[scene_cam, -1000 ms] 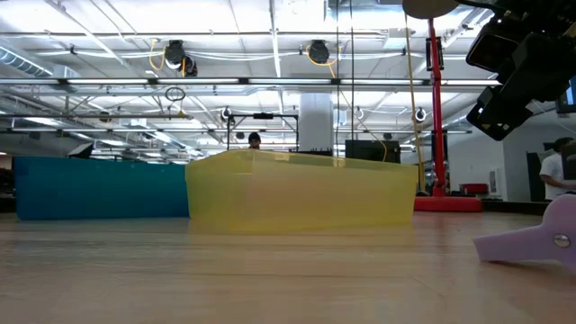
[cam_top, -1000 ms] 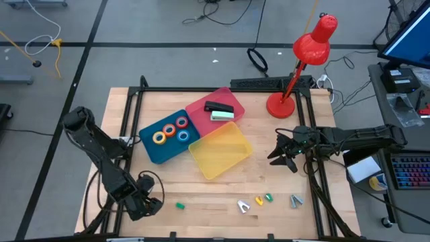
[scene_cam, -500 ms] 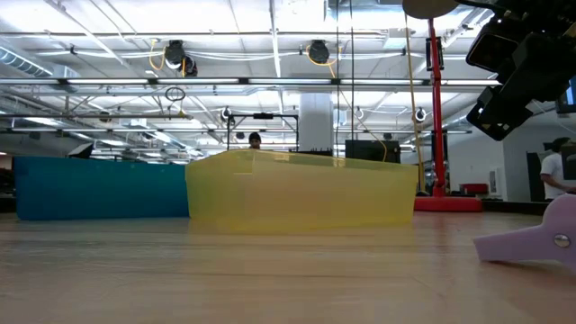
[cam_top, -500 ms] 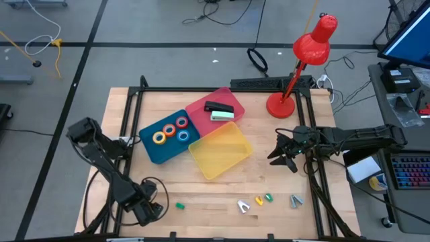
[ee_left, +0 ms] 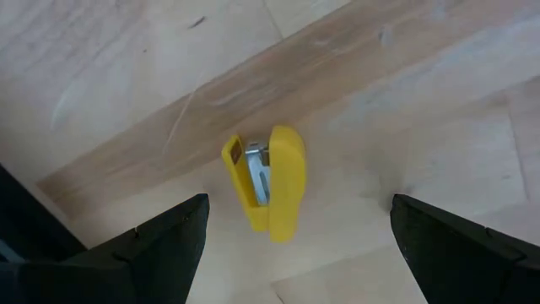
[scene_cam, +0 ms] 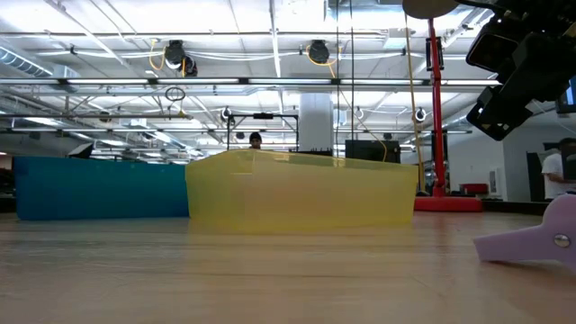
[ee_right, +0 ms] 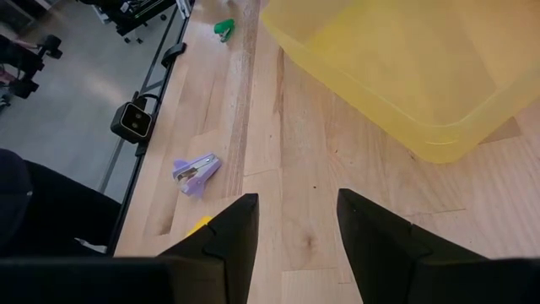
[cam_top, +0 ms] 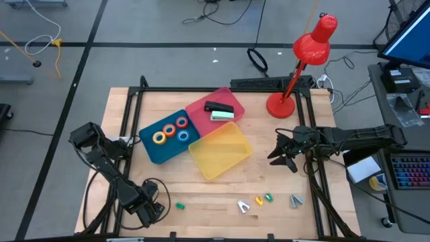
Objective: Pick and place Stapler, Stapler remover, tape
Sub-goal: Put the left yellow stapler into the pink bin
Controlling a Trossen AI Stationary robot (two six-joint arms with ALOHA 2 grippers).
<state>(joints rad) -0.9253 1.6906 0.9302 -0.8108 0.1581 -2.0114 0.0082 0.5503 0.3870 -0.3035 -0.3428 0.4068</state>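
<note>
Four ring-shaped tape rolls (cam_top: 171,130) sit in the blue plastic tray (cam_top: 149,149) and staplers (cam_top: 218,107) in the pink tray (cam_top: 201,107), both behind the empty translucent yellow tray (cam_top: 220,149), but small plastic staple removers (cam_top: 259,200) lie unplaced in front of it, a yellow one (ee_left: 272,190) under the wide-open left gripper (cam_top: 149,207), while the half-parted, empty right gripper (cam_top: 277,153) waits to its right.

Wooden table (cam_top: 282,191) carries three trays (cam_top: 220,151), red lamp (cam_top: 281,105), scattered staple removers (cam_top: 244,206)

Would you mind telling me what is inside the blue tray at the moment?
The blue tray holds four tape rolls: yellow, orange, red and blue. All lie flat and fully visible from above; the tray floor beneath them is hidden.
</note>
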